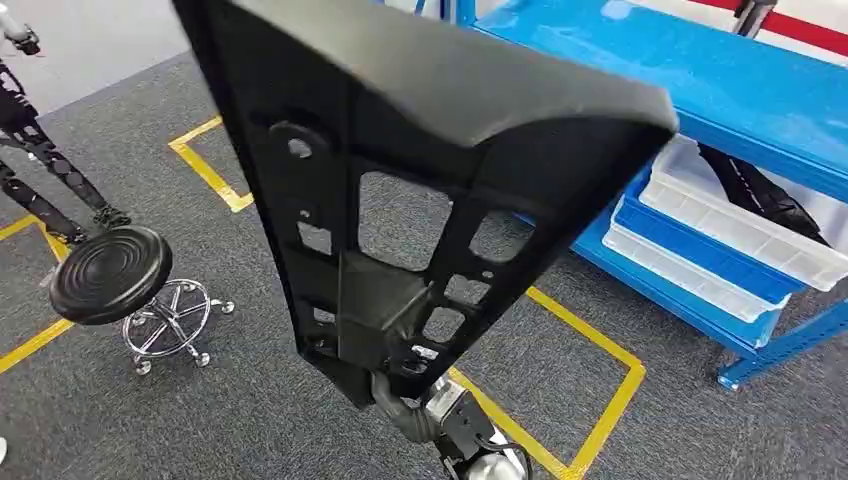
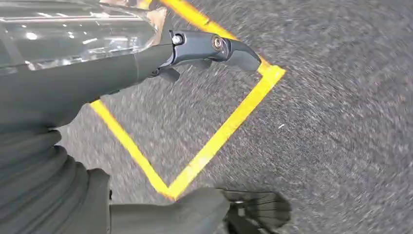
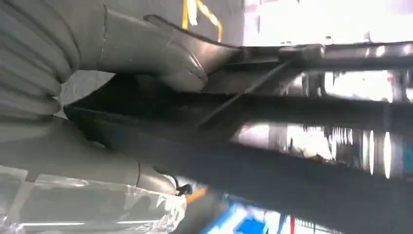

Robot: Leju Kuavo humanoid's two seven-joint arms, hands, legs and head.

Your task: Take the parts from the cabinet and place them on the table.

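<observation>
black part [image 1: 400, 180] in right hand's [image 3: 97, 97] grip, left hand [image 2: 146, 63] empty

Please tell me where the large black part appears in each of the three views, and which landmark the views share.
Head view: the black part fills the centre, held from below by the right hand.
Left wrist view: not in it; the left hand hangs over the carpet.
Right wrist view: it crosses the picture as a dark band under the thumb.
Shared landmark: the yellow floor tape.

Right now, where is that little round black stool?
In the head view the stool stands on the grey carpet at the left, beside the yellow floor tape, left of the big black part the right hand holds up.
</observation>
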